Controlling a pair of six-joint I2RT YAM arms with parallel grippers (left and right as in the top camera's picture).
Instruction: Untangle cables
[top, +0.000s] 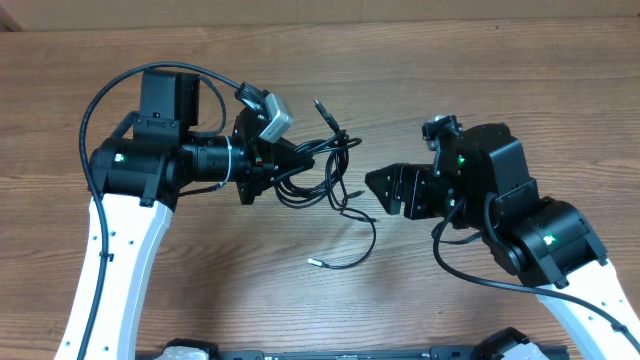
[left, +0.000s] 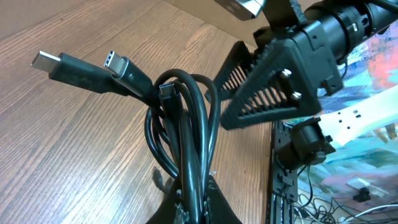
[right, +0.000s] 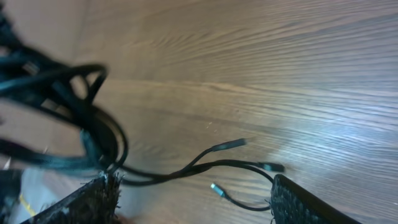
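The left gripper (left: 194, 208) is clamping its jaws on the cables (left: 180, 124), holding the looped bunch up over the table (top: 220, 300), likely so the strands are hanging free for sorting. Two plug ends (left: 71, 70) are sticking out past the loops. Just beyond, the right gripper (right: 198, 200) is facing the bunch, jaws standing apart and gripping nothing, probably lining up on one strand. Loose tails (top: 352, 245) are hanging above the wood beneath it, one ending in a silver tip (top: 315, 262). The overlapping loops are crowding every strand, so isolating one is looking awkward.
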